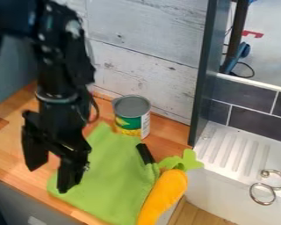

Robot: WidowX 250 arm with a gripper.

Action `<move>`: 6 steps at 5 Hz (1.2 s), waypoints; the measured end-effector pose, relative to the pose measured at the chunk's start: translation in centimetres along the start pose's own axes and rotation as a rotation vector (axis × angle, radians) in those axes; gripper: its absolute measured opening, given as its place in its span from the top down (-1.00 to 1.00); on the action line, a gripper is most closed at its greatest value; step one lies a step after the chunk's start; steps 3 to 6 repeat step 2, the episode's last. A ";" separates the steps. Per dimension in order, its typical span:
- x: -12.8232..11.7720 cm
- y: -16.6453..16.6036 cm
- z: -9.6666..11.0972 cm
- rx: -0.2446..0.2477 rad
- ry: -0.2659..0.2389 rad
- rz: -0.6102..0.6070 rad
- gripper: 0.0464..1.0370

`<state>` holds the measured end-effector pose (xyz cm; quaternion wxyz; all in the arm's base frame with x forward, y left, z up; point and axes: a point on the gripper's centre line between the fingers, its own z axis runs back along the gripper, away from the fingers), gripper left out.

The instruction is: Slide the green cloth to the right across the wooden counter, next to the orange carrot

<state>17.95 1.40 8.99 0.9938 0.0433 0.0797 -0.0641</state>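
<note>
One empty gripper [48, 179], fingers well apart, near a green cloth [110, 171]

A can [129, 123] with a green and yellow label stood upright on a wooden desk [8, 151] near a whitewashed plank wall [149, 35]. An orange toy carrot [164, 193] with green leaves lay beside a white sink [219, 193], where metal rings [273, 188] rested below dark tiles [243, 92].

Shows black gripper [48, 179], spread open, at left side of green cloth [107, 176] on wooden counter [5, 149]; has can [128, 118] behind cloth, toy carrot [164, 191] along its right side, near white sink [216, 186].
</note>
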 end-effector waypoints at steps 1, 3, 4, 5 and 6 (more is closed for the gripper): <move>-0.8 -0.2 1.9 -0.013 -0.015 -0.008 -0.93; -0.9 -0.3 3.1 -0.026 0.007 -0.006 -0.93; -0.9 -0.3 3.1 -0.026 0.007 -0.006 -0.93; -0.9 -0.3 3.1 -0.026 0.007 -0.006 -0.93; -0.9 -0.3 3.1 -0.026 0.007 -0.006 -0.93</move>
